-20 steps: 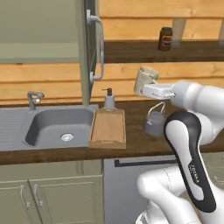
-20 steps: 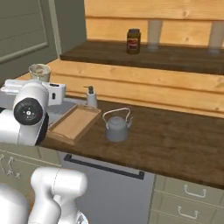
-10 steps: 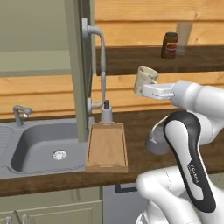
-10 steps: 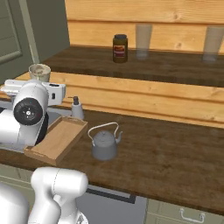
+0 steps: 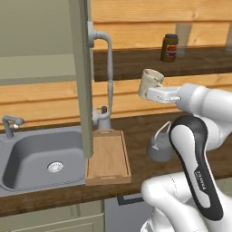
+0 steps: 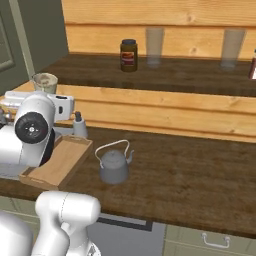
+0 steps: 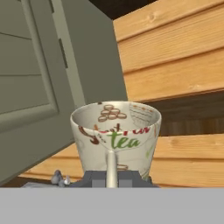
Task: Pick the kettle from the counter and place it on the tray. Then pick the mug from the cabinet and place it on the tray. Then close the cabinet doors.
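My gripper (image 5: 152,93) is shut on the handle of the cream mug (image 5: 151,81), which it holds upright in the air above the counter (image 6: 190,170). In the hand view the mug (image 7: 116,135) sits just past the gripper (image 7: 111,177), its handle between the fingers. The grey kettle (image 5: 159,147) stands on the counter below the mug and to the right of the wooden tray (image 5: 108,158). Nothing lies on the tray (image 6: 55,162), and the kettle (image 6: 114,167) stands apart from it. A cabinet door (image 5: 81,68) stands open, edge-on, left of the mug, over the tray's left side. The cabinet (image 5: 36,41) lies behind it.
A grey sink (image 5: 41,158) with a faucet (image 5: 9,124) lies left of the tray. A soap pump (image 6: 78,125) stands behind the tray. On the wall shelf are a dark jar (image 6: 128,55) and two glasses (image 6: 154,47).
The whole scene has shifted and grown larger in both base views, so the base has driven. The gripper keeps its hold on the mug in the same pose.
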Motion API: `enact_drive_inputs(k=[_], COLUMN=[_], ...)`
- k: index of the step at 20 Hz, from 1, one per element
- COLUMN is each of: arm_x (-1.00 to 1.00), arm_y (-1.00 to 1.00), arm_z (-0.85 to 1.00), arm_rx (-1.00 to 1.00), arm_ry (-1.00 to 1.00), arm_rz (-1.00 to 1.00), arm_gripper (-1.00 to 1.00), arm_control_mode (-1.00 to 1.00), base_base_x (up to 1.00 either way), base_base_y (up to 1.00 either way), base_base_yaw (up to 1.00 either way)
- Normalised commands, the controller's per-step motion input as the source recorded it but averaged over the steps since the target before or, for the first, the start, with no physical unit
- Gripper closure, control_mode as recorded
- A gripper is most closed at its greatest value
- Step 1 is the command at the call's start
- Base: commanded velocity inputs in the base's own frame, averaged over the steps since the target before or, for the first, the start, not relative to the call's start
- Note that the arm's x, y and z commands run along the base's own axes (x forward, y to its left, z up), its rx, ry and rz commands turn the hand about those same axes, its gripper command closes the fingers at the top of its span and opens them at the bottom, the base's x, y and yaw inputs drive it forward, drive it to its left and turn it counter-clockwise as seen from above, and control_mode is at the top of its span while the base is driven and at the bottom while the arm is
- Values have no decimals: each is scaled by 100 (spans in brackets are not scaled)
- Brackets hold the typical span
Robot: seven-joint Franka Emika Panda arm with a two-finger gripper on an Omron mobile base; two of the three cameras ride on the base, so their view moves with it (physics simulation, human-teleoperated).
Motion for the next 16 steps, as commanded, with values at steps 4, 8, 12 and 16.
enact_drive_inputs(k=[4,8,12,16], arm_x=[-3,-3,0,0], arm_y=[0,31,61,55], arm_z=[-16,-36,-39,-48], arm_rx=[0,0,0,2], arm_ry=[0,5,2,0], arm_rz=[-6,-6,-31,-39], arm_gripper=[100,100,100,100], arm_control_mode=[-100,-100,-100,-100], base_base_x=[9,0,0,0], base_base_y=[3,0,0,0], base_base_yaw=[-6,0,0,0])
